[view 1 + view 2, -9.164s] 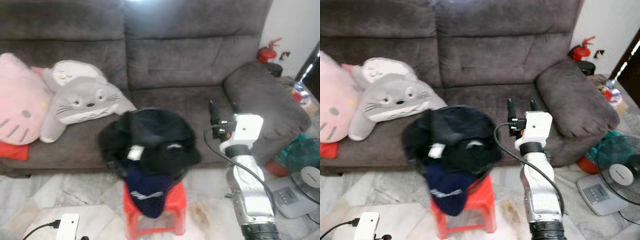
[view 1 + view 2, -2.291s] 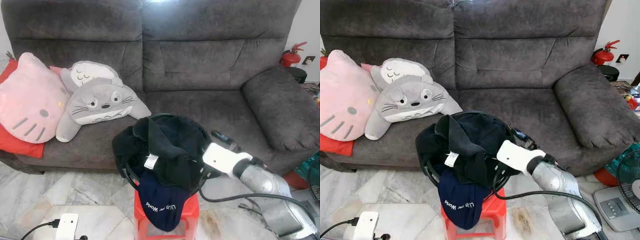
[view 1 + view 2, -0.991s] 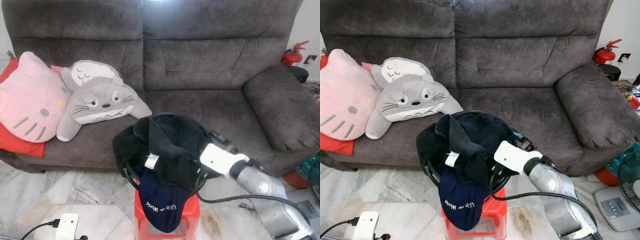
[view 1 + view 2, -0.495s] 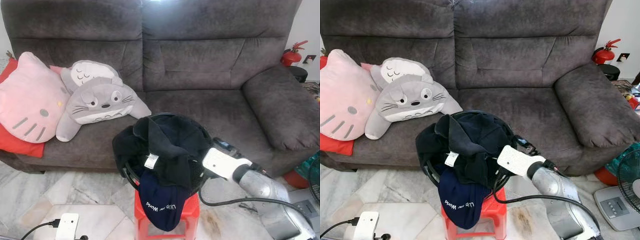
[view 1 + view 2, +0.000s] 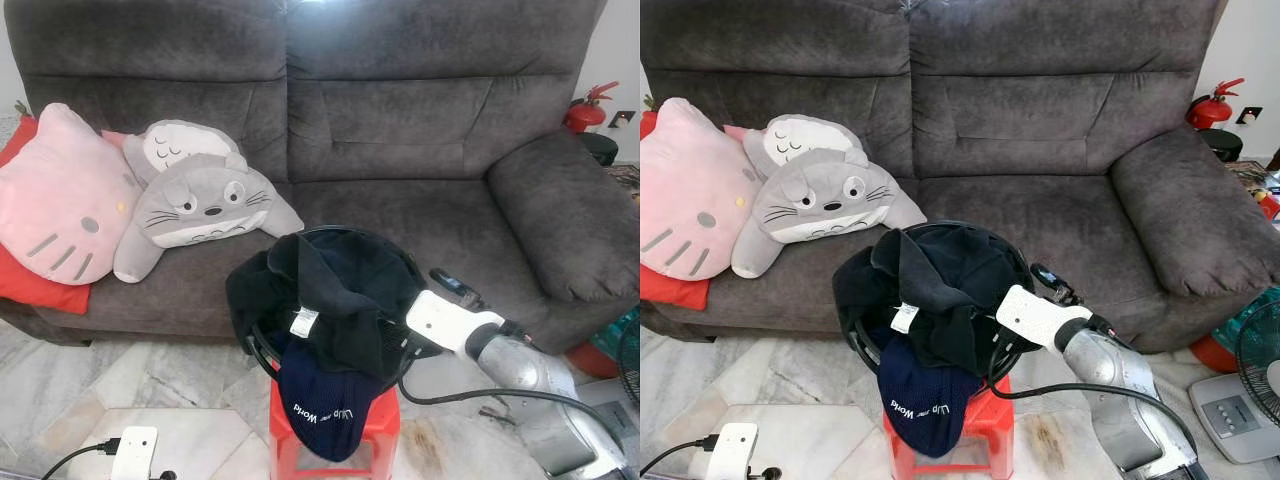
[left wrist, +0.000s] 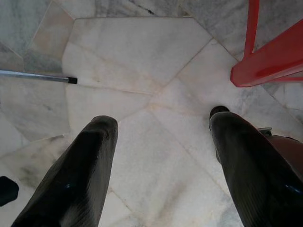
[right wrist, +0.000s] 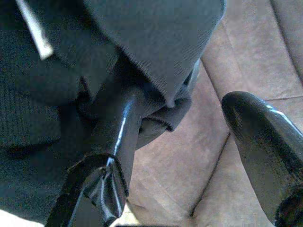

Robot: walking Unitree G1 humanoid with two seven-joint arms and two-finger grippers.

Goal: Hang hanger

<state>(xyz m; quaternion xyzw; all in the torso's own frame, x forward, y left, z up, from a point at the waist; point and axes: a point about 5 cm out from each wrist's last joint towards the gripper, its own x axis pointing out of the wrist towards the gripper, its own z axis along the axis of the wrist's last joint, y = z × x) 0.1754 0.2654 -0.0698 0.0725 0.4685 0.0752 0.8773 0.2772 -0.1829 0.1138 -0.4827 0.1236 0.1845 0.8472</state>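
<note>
I see no hanger. A round black basket (image 5: 256,352) heaped with dark clothes (image 5: 340,285) stands on a red stool (image 5: 285,445); a navy garment with white lettering (image 5: 322,410) hangs over its front. My right gripper (image 7: 182,101) is open at the basket's right rim, next to the sofa seat. One finger (image 7: 113,142) presses in under a fold of dark cloth, the other finger (image 7: 262,142) stays outside over the brown cushion. My left gripper (image 6: 161,123) hangs open above the marble floor beside a stool leg (image 6: 265,66).
A grey sofa (image 5: 420,120) fills the back, with a pink cat cushion (image 5: 60,205) and a grey plush (image 5: 205,200) on its left. A fire extinguisher (image 5: 583,108) and a fan (image 5: 1260,350) stand at the right. A white part of my left gripper shows above the floor.
Nine seconds ago my right arm stood upright beside the basket; it now lies low at the rim. Over the last second it has edged slightly back and forth there.
</note>
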